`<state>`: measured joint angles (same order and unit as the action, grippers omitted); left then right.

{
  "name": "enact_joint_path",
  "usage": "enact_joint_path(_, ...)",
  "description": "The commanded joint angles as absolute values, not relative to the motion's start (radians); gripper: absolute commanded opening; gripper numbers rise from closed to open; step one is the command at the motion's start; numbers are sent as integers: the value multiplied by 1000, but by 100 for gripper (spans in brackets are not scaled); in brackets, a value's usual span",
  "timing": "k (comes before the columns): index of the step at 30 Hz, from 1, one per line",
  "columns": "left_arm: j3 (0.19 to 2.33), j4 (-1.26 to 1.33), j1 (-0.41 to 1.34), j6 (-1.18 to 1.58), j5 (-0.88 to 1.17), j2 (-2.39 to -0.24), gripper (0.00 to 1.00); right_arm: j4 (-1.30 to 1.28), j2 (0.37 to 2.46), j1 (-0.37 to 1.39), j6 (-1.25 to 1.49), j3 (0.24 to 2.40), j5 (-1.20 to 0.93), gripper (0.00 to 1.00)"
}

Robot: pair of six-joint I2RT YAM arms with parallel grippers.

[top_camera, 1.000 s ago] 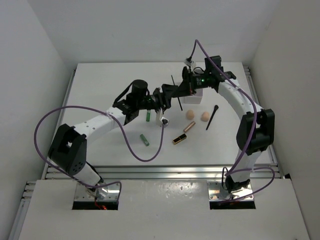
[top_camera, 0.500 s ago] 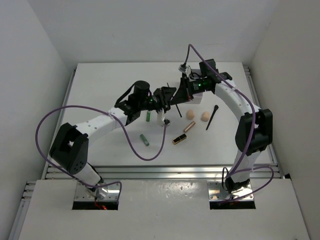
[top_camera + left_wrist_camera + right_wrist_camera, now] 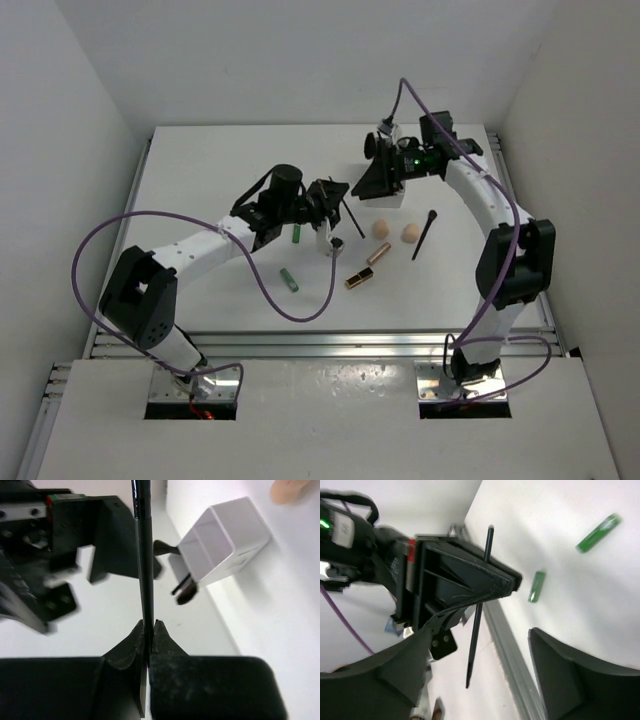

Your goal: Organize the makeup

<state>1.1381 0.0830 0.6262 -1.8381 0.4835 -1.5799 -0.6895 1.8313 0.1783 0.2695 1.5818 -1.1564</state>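
A thin black stick (image 3: 145, 570) stands pinched between the shut jaws of my left gripper (image 3: 148, 622), which hovers over the table's middle (image 3: 338, 203). My right gripper (image 3: 373, 183) hangs open just right of it, above the white box (image 3: 392, 197); in the right wrist view the stick (image 3: 478, 630) crosses the gap between its spread fingers (image 3: 387, 675) without touching them. On the table lie two green tubes (image 3: 289, 280) (image 3: 297, 235), a gold-black lipstick (image 3: 358, 278), a rose-gold tube (image 3: 378, 253), two peach sponges (image 3: 381, 229) (image 3: 409, 233) and a black brush (image 3: 424, 235).
The white compartmented box (image 3: 225, 537) has black brush heads poking out of its side opening. Both arms crowd the table's back middle, with purple cables looping off each wrist. A metal rail runs along the near edge (image 3: 320, 345).
My left gripper closed on the thin black stick. My right gripper, shut on that stick before, opened and drew back to the right.
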Motion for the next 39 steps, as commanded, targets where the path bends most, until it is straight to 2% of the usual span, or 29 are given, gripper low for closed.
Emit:
enact_joint_path(1,1132,55,643,-1627,491,-1529,0,-670,1738,106,255,1673,-1161,88)
enact_joint_path(5,1202,42,643,-1256,459,-1555,0,-658,1660,14,245,1677,-1070,89)
enact_joint_path(7,1288,11,621,-964,488,-1581,0,-594,1597,5,245,1590,-958,89)
enact_joint_path(10,1388,-3,563,-563,645,-1635,0,-398,1485,5,253,1418,-870,89)
enact_joint_path(11,1410,6,552,-461,681,-1650,0,-227,1445,5,277,1382,-868,89)
enact_joint_path(13,1459,55,531,-190,815,-1698,0,-94,1396,5,336,1237,-873,89)
enact_joint_path(14,1471,83,517,-108,857,-1712,0,127,1382,5,394,1171,-880,88)
enact_joint_path(15,1482,145,517,34,897,-1727,0,194,1353,5,414,1116,-887,86)
enact_joint_path(18,1529,248,517,217,985,-1776,0,420,1354,29,529,1048,-880,76)
enact_joint_path(20,1552,249,517,229,996,-1795,0,556,1377,47,613,1042,-882,70)
enact_joint_path(23,1563,238,526,229,986,-1804,0,687,1400,97,666,1042,-861,70)
enact_joint_path(34,1563,169,546,177,956,-1804,0,710,1473,179,678,1095,-805,61)
enact_joint_path(38,1563,147,555,141,956,-1804,0,707,1500,181,666,1100,-752,49)
enact_joint_path(39,1563,138,555,141,956,-1804,0,709,1502,181,666,1100,-747,40)
